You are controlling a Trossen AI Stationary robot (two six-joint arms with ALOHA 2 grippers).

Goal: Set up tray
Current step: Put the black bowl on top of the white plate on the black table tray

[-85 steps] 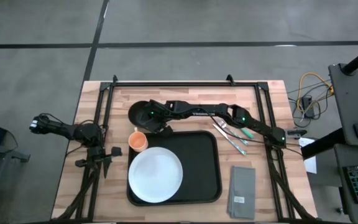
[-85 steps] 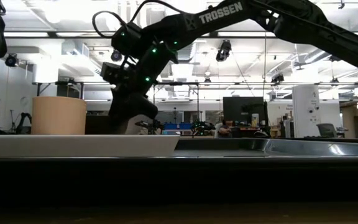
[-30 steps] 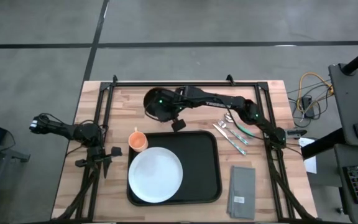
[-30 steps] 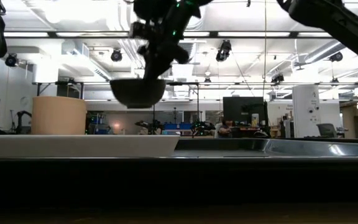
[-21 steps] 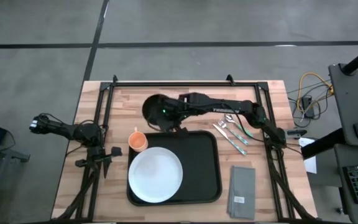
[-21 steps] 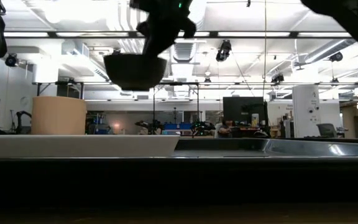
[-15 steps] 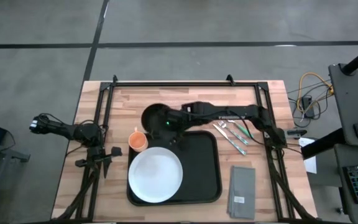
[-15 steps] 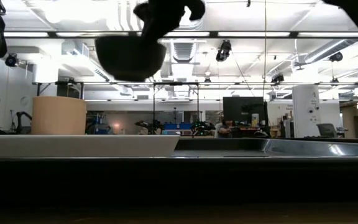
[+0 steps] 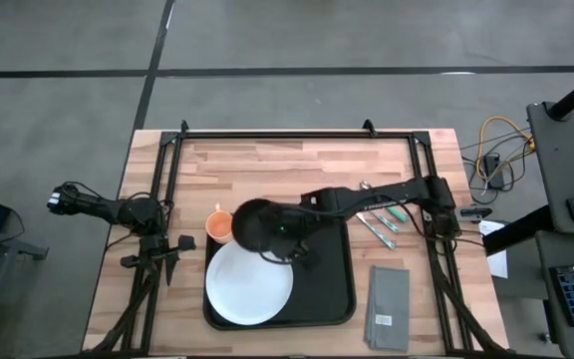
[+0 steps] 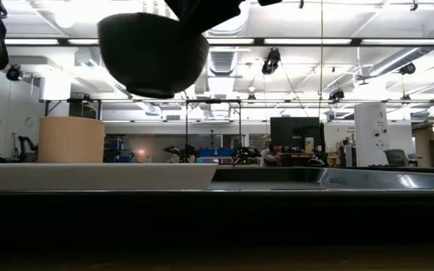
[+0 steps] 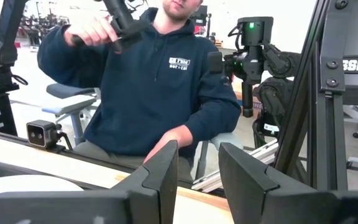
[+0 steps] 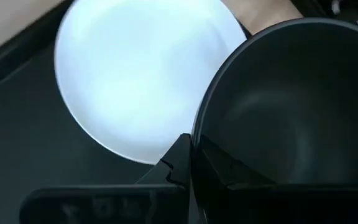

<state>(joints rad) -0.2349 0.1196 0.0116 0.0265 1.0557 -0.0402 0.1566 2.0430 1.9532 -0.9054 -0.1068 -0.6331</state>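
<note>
My right gripper (image 9: 289, 235) is shut on a black bowl (image 9: 259, 226) and holds it in the air over the far left corner of the black tray (image 9: 329, 284). The bowl is above the far edge of a white plate (image 9: 248, 284) that lies on the tray's left half. In the low view the bowl (image 10: 153, 53) hangs high above the plate (image 10: 96, 175). An orange cup (image 9: 217, 227) stands on the table just left of the bowl. My left gripper (image 9: 172, 257) waits open at the table's left edge. My right gripper holds the bowl by its rim (image 12: 196, 144) on the side toward the table's right, one finger inside the bowl and one outside. The fingers come slanting down from the right. The bowl is lifted clear, open side up, over the plate's far edge.
Cutlery with green handles (image 9: 382, 221) lies on the table right of the tray. A grey folded napkin (image 9: 388, 296) lies at the near right. The tray's right half (image 9: 332, 259) is bare. A person (image 11: 148, 87) sits beyond the table in the left wrist view.
My right gripper has carried the bowl from the far middle of the table toward the near edge, to above the tray's far left corner and the plate's far edge. The bowl is now lifted clear and open side up. The gripper has closed on it.
</note>
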